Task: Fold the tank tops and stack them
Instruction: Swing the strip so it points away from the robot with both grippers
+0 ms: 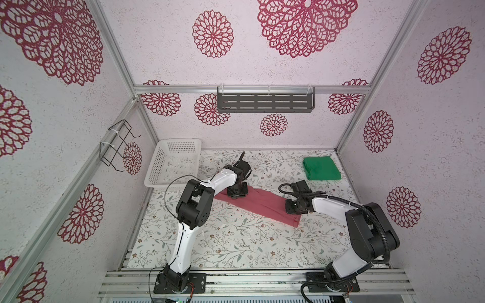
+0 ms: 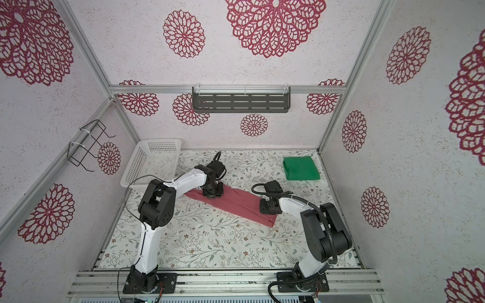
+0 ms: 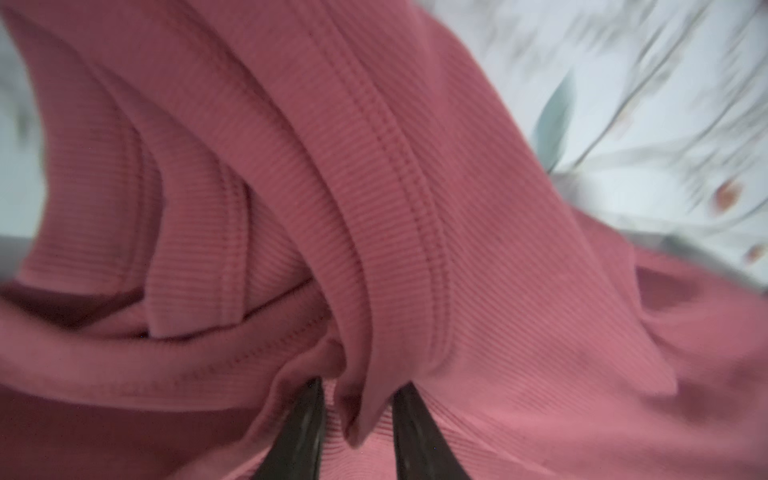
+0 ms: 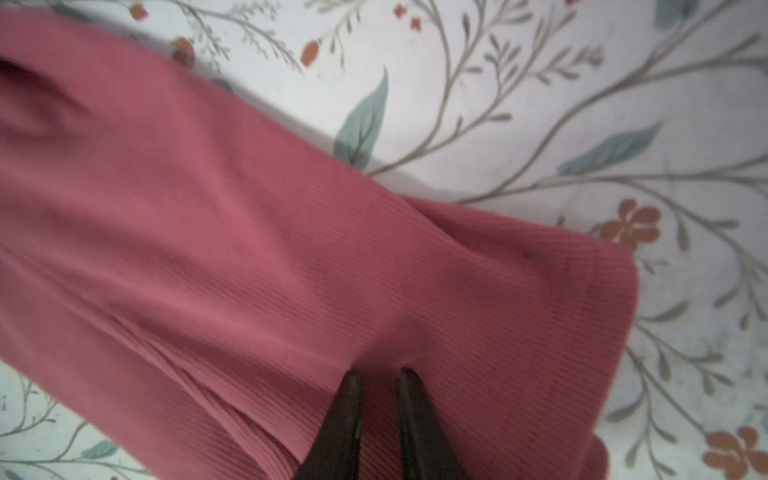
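**A:** Where are the tops?

**B:** The pink-red tank top (image 1: 259, 203) lies mid-table. The left gripper (image 3: 359, 386) is part open at its far-left end, and the right gripper (image 4: 380, 376) is part open at its near-right end. The green tank top (image 1: 321, 168) sits folded, far right.

**A:** What's in the way?

**B:** The left arm (image 1: 189, 199) hides part of that far-left end. The white basket (image 1: 182, 149) stands near it.

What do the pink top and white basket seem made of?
The pink tank top looks like matte ribbed knit cloth: fine ridges and a stitched hem show. The white basket is probably smooth hard plastic: regular rows of holes.
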Tool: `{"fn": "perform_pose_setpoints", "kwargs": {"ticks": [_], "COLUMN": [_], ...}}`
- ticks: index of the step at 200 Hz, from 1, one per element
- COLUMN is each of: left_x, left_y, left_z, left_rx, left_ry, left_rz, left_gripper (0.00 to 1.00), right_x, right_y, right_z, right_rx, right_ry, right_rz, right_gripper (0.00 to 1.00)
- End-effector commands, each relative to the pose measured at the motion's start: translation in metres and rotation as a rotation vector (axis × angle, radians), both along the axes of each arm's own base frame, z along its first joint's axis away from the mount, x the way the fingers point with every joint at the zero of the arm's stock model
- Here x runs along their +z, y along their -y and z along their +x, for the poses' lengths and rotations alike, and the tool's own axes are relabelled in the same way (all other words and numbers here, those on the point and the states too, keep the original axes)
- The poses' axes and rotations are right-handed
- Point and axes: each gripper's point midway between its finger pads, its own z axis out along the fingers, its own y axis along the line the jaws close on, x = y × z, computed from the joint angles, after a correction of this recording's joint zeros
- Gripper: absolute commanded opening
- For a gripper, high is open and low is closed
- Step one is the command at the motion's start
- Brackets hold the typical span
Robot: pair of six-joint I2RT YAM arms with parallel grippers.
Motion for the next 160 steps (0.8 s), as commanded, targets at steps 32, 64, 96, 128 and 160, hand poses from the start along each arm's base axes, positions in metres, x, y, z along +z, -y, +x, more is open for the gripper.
{"fn": "perform_pose_setpoints", "kwargs": {"ticks": [32, 64, 96, 128, 160], "left_x": [-0.045, -0.014, 0.045, 0.100, 0.083], "left_y": [0.062, 0.086, 0.073, 0.046, 0.063], "left_z": [0.055, 0.072, 0.067, 0.037, -0.013], "left_rx": [-0.253, -0.320, -0.319, -0.224, -0.157], "left_ry": [0.007, 0.102, 0.211, 0.259, 0.179], "left_rz": [-0.102, -0.182, -0.173, -0.151, -0.205], "left_gripper": [0.40, 0.61, 0.70, 0.73, 0.64], "right_x": [0.003, 0.052, 0.058, 0.063, 0.055], "right_y": [-0.049, -0.055, -0.052, -0.056, -0.073], "right_z": [-0.114, -0.099, -0.083, -0.060, -0.035], "right_rx": [-0.077, -0.058, -0.017, 0.087, 0.160], "right_ry": [-0.125, 0.023, -0.008, -0.015, -0.020], "right_rz": [0.217, 0.194, 0.207, 0.131, 0.115], "right_gripper": [0.24, 0.46, 0.61, 0.47, 0.34]}}
